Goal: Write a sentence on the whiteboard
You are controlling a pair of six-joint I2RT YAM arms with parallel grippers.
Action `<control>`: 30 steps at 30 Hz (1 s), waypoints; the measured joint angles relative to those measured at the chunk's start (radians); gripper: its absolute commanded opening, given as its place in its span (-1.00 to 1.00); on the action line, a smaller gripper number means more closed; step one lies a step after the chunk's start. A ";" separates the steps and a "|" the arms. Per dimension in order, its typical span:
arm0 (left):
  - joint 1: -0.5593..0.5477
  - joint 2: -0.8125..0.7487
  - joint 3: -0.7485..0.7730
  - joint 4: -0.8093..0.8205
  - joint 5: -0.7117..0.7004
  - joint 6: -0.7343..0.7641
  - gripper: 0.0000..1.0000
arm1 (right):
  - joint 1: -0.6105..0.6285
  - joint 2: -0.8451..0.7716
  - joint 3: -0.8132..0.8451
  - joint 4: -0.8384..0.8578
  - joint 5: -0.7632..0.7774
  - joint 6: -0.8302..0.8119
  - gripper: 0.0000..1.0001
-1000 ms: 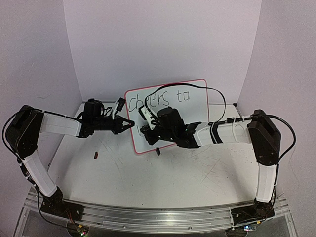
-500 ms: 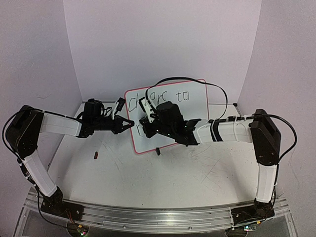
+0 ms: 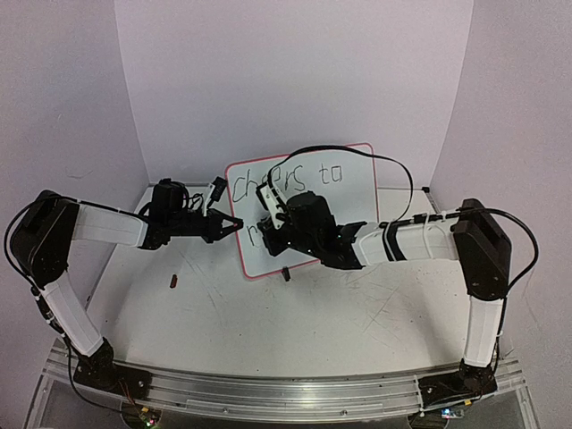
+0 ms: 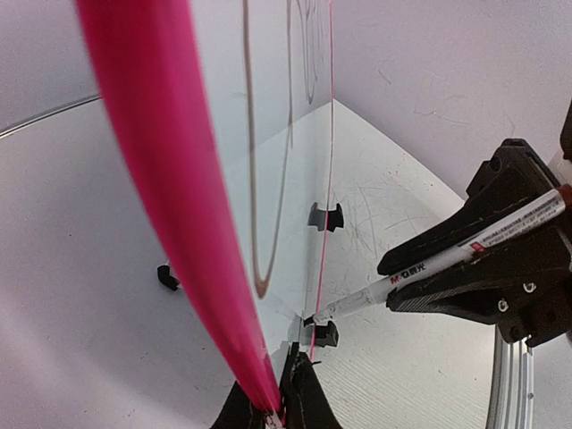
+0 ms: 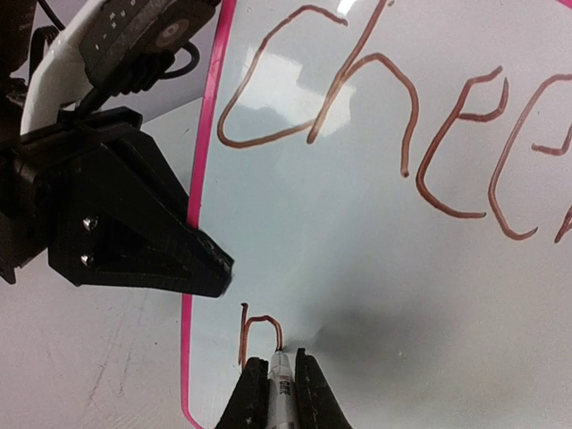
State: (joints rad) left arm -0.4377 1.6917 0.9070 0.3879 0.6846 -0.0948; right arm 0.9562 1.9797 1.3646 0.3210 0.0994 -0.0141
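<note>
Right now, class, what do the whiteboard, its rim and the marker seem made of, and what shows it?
The whiteboard: smooth glossy white sheet, perhaps coated or melamine; glare patches and a soft shadow show on it.
The rim: pink, likely plastic; even colour, slight sheen.
The marker: white barrel, probably plastic; smooth, with printed label.

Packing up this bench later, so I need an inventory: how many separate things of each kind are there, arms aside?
Flat white rectangular whiteboard with red-pink rim: 1
White-barrelled marker pen: 1
Small dark brown loose piece: 1
Total: 3
</note>
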 measured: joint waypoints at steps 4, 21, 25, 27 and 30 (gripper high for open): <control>0.000 0.000 0.000 -0.004 0.000 0.001 -1.00 | 0.000 0.000 -0.019 0.000 -0.007 0.022 -1.00; 0.000 0.000 0.000 -0.005 0.000 0.001 -1.00 | 0.000 0.000 -0.032 -0.001 -0.008 0.047 -1.00; 0.000 0.000 0.000 -0.006 0.000 0.001 -1.00 | 0.000 0.000 -0.032 -0.001 -0.007 0.053 -1.00; 0.000 0.000 0.000 -0.006 0.000 0.001 -1.00 | 0.000 0.000 -0.032 -0.001 -0.009 0.057 -1.00; 0.000 0.000 0.000 -0.006 0.000 0.001 -1.00 | -0.002 -0.002 -0.032 -0.002 -0.014 0.069 -1.00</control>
State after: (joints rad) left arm -0.4377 1.6917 0.9070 0.3817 0.6846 -0.0937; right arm 0.9545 1.9776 1.3324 0.3192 0.0851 0.0545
